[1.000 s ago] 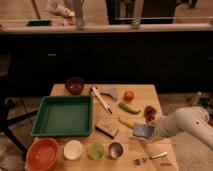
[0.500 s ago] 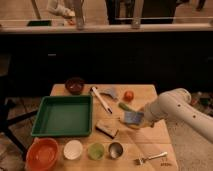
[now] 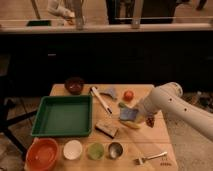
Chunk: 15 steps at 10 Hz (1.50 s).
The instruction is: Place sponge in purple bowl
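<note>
One hand (image 3: pixel 135 116) pinches the blue-grey sponge (image 3: pixel 127 114) above the right middle of the bench (image 3: pixel 150 147); the purple bowl (image 3: pixel 74 85) sits well apart, far left.

Setting: indoor robot test area, laid out like a kitchen station.

Evidence:
- A small wooden tabletop (image 3: pixel 150 145) stands alone at lower centre of the frame.
- Along its near edge sits a row of tableware: orange bowl (image 3: pixel 42 153), white bowl (image 3: pixel 73 149), green cup (image 3: pixel 95 150), metal cup (image 3: pixel 115 149), fork (image 3: pixel 150 158).
- A green tray (image 3: pixel 62 116) lies at left.
- A white arm (image 3: pixel 175 105) enters from the right. Its tool (image 3: pixel 134 116), right of centre, grips the sponge (image 3: pixel 127 114).
- Across the upper frame runs a dark wall topped by a ledge (image 3: pixel 100 29) with metal posts (image 3: pixel 78 15).
</note>
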{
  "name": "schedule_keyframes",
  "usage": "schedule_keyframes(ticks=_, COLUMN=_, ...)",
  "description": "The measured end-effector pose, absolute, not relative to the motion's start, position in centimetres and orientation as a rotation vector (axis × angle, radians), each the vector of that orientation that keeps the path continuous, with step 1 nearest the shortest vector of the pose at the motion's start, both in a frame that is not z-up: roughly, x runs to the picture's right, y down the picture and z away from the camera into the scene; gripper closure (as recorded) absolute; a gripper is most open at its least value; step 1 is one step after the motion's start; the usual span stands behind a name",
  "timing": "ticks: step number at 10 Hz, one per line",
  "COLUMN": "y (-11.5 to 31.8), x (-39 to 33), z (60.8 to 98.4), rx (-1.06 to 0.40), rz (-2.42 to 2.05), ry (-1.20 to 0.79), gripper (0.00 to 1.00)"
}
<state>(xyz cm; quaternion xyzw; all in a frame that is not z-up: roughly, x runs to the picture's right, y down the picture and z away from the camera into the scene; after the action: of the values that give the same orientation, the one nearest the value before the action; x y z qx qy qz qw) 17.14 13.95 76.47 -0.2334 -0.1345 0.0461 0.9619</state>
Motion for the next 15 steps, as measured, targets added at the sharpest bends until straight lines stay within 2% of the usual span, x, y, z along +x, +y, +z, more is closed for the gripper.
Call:
schedule_keyframes(ticks=5, y=13.4, x=17.5, z=76.8, rx=-0.455, rz=0.096, ry=-0.279, gripper=1.0)
schedule_keyframes(ticks=9, y=9.2, x=16.6, z=79.7, rx=-0.423, rz=0.05, ry=-0.314, gripper=1.0)
schedule_keyframes(ticks=15, y=5.4, x=13.1, z=82.2, rx=-0.387, rz=0.035, ry=-0.327, gripper=1.0)
